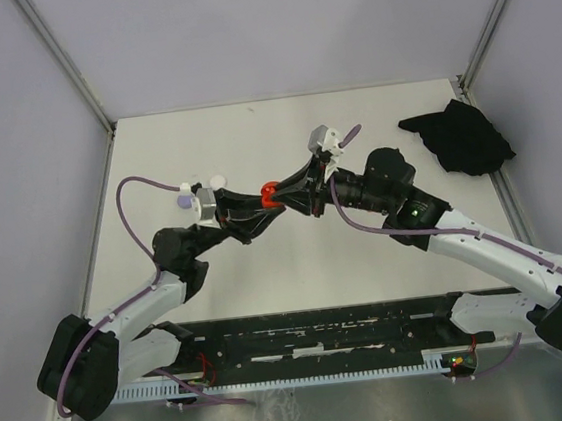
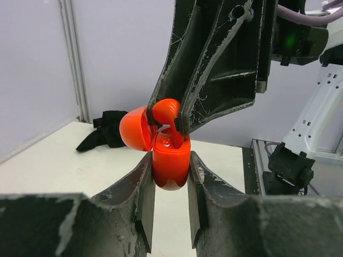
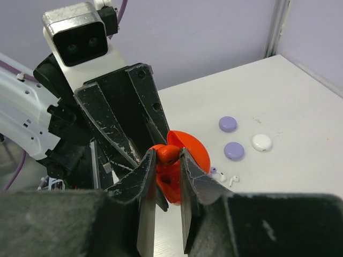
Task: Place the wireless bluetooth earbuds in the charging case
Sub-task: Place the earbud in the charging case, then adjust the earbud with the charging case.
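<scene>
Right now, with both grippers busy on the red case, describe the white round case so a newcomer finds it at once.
Find the left gripper clamping the open red charging case, where the right gripper holds a red earbud. On the table beside them lie three coin-like discs close together: two lilac cases and the white round case, the only white one.

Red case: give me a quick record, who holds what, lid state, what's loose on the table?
case: red charging case, upright, clamped by left fingers
lid: red lid, hinged open
earbud: red earbud, pinched by right fingers, at the case mouth, not seated
table: two lilac discs, white disc, small loose earbuds
far right: black cloth
</scene>
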Tool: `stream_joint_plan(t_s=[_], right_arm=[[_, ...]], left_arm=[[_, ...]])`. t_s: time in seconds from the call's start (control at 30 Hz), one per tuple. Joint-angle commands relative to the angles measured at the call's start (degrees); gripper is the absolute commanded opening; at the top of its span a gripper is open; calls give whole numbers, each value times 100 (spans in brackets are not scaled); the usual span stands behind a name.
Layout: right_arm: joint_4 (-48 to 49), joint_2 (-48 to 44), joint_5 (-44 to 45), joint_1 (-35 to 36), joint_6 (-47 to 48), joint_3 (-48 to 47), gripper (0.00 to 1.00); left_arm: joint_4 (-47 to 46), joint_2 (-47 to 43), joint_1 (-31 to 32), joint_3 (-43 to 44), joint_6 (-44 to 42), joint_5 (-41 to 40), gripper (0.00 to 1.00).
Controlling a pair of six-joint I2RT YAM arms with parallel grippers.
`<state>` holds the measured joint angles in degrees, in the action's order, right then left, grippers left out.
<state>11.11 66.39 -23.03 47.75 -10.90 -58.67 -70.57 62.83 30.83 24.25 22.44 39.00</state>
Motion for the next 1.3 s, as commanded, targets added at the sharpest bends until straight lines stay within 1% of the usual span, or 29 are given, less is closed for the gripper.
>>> stream_joint_plan(t_s=[0.0, 0.13, 0.37, 0.43, 0.53, 0.83, 1.03, 1.17, 1.27], right_arm=[[81, -91, -734, 33, 208, -29, 26], [-144, -90, -1025, 9, 373, -97, 34], [-522, -127, -1062, -93, 559, -179, 42], [-562, -143, -1008, -122, 541, -193, 45], [-706, -167, -875, -134, 528, -292, 53], [-1661, 44, -397, -134, 297, -1157, 62], [-2835, 388, 8, -134, 103, -2011, 63], [-3824, 625, 475, -134, -240, -2714, 59], [-4560, 848, 527, -133, -535, -3164, 57]], left_arm=[[-397, -151, 2, 191, 190, 423, 3], [-398, -165, 0, 239, 216, 604, 3], [-410, -142, -6, 225, 269, 614, 3], [-408, -135, -7, 205, 278, 582, 3], [-407, -101, -7, 130, 256, 490, 3], [-244, 138, -6, -10, 108, 351, 3], [-252, 244, -7, -61, 57, 204, 3], [-131, 266, -6, -54, -65, 91, 3], [120, 265, -2, -27, -254, 46, 3]])
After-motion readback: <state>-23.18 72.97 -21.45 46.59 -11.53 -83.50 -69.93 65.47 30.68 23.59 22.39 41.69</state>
